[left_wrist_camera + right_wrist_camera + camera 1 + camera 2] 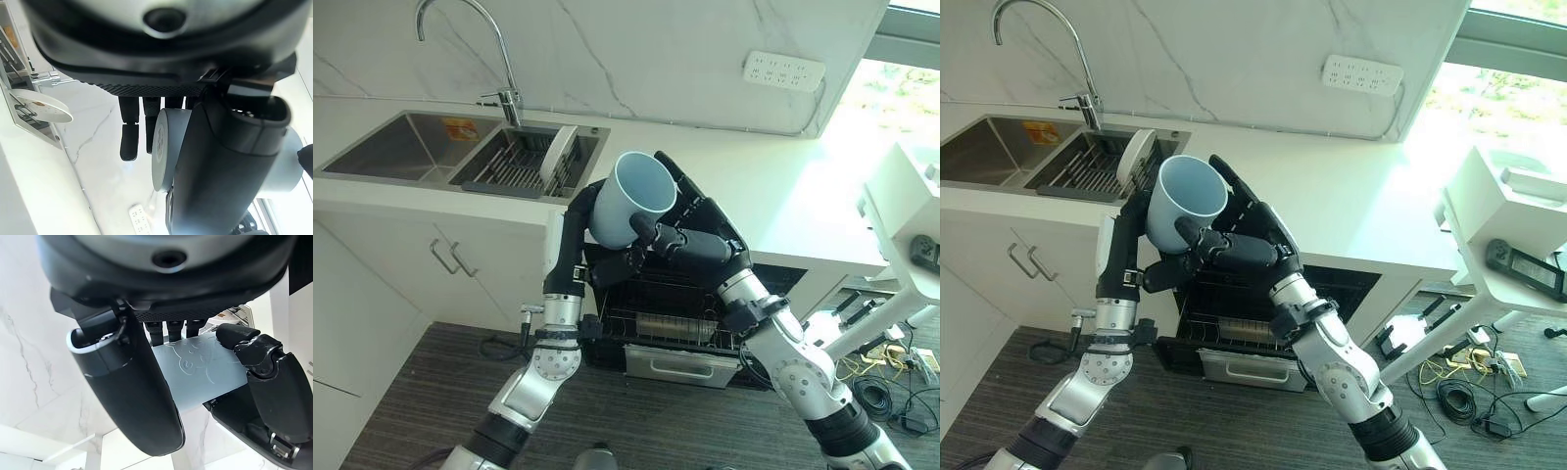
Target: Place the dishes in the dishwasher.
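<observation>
— Where's the mug?
— I hold the pale blue mug (pixel 632 199) tilted, mouth toward me, above the open dishwasher (pixel 671 323). My right hand (pixel 695 238) is open round its side, thumb across the wall.
— And your left hand (pixel 582 217)?
— Raised upright, fingers curled round the mug's other side.

No readable text anywhere. Embossed relief on the pale blue cup (pixel 200 364) can't be made out; orange sticker (pixel 460 128) in the sink (pixel 382 147) illegible.
</observation>
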